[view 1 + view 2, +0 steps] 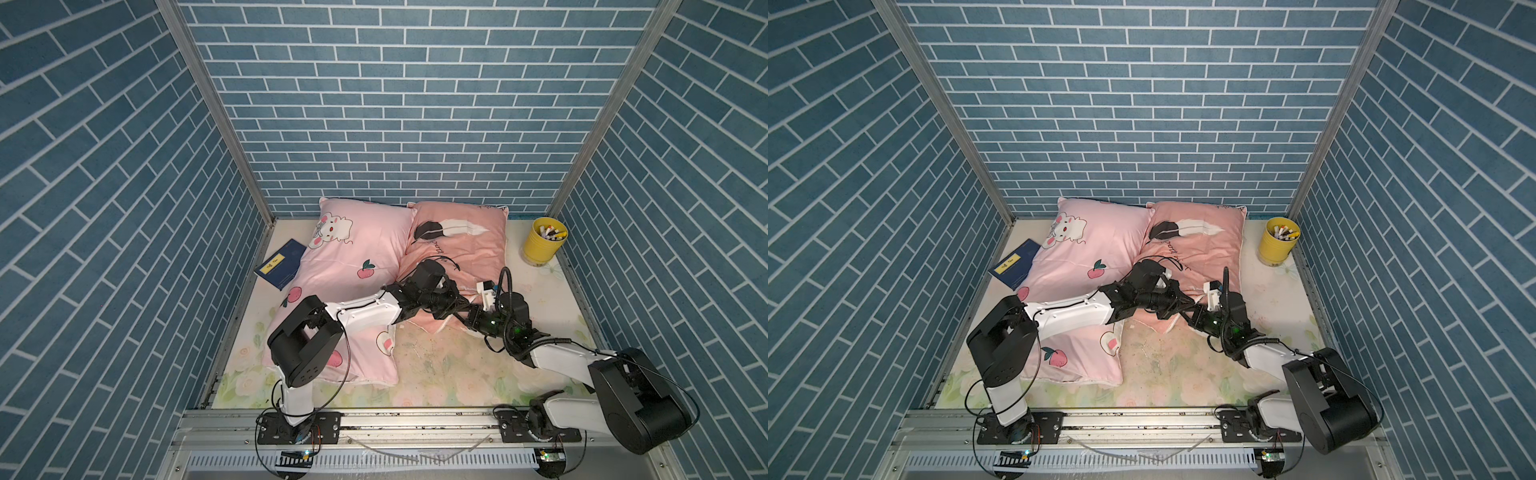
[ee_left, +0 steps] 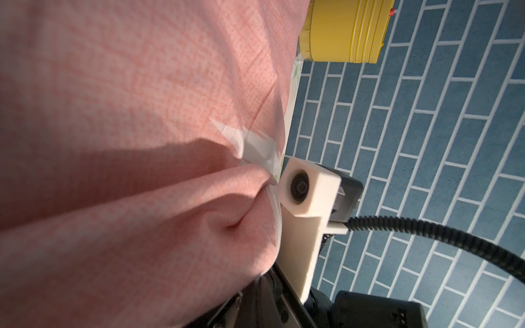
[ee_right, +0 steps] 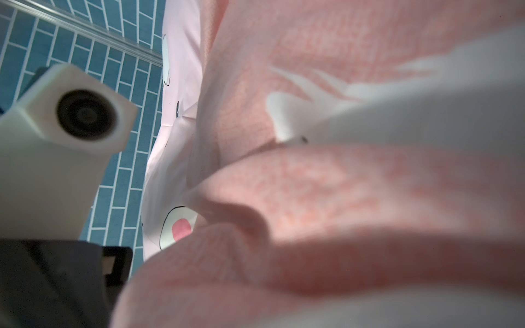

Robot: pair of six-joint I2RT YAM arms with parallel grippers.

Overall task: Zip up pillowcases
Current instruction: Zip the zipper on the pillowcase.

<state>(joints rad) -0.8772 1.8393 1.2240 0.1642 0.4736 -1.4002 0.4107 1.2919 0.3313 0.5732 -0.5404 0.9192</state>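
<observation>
**Left gripper** (image 1: 459, 308): fingers closed. They are buried in folds, so it cannot be told whether cloth is caught between them. Sits at the 6 o'clock edge of the salmon pillow (image 1: 469, 253).

**Right gripper** (image 1: 473, 319): fingers closed, and any grip is likewise hidden. It meets the left gripper almost tip to tip at the same edge.

**Salmon pillow**: stuffed and rectangular, in woven cloth with a fine grid texture. Black-and-white feather print with script. Lies at 12 to 1 o'clock on the table. The near edge is bunched into soft ridges around both grippers. The cloth fills most of both wrist views and hides the fingers there.

**Pale pink pillow** (image 1: 353, 257): smooth cloth with a bunny and peach print, at 9 to 10 o'clock. It touches the salmon pillow along one side. The left arm's white link crosses above its near half.

**White camera block** (image 2: 309, 187): squared plastic on the right wrist with a ribbed black cable (image 2: 426, 227). It stands just beside the bunched edge.

**Yellow cup** (image 1: 542, 245): ridged cylinder holding pens, in the 2 o'clock corner, apart from the salmon pillow.

**Blue book** (image 1: 278, 266): flat, with a yellow label, at 10 o'clock. Touches the pale pink pillow.

**Floral mat** (image 1: 457, 365): pale, covers the table.

**Brick-pattern walls** (image 1: 395, 104): blue, on three sides.
</observation>
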